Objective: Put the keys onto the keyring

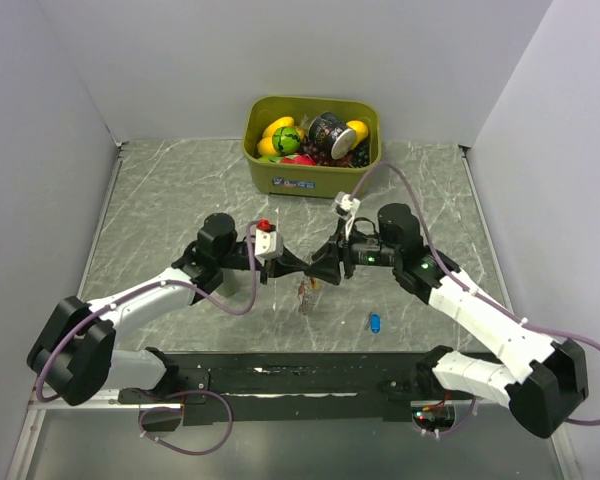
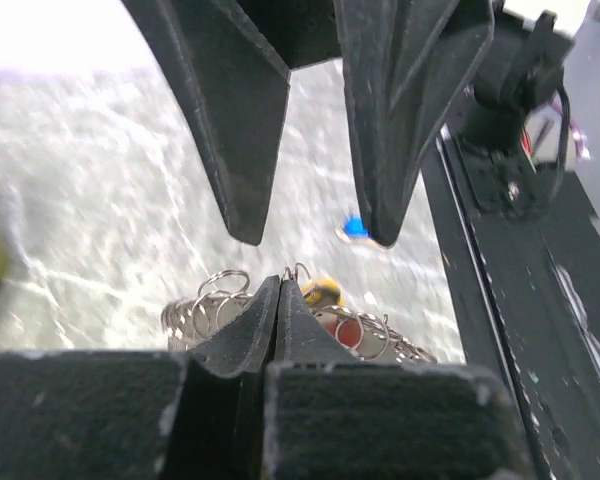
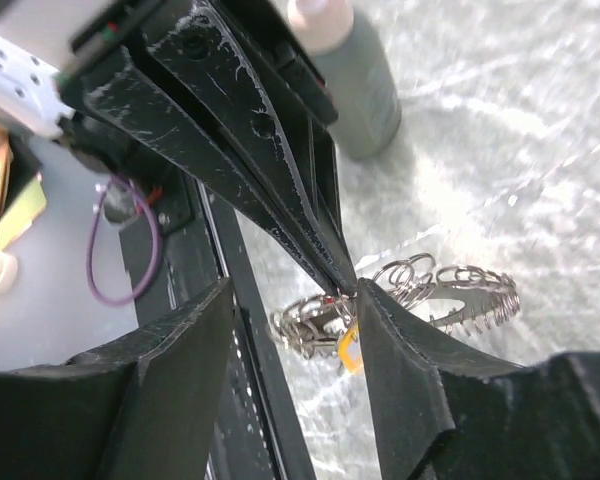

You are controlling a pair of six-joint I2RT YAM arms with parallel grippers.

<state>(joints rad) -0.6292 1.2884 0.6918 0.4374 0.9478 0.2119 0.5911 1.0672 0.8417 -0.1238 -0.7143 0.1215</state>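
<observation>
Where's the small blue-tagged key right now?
Top view: the small blue-tagged key lies loose on the marbled tabletop, right of the silvery keyring and beside the right arm's white forearm.

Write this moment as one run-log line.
left gripper: shut on silvery metal beaded keyring | right gripper: open | blue-tagged key: on table

No legible txt; sticker [image 1: 302,184] on green bin [image 1: 362,170] too small to read.
</observation>
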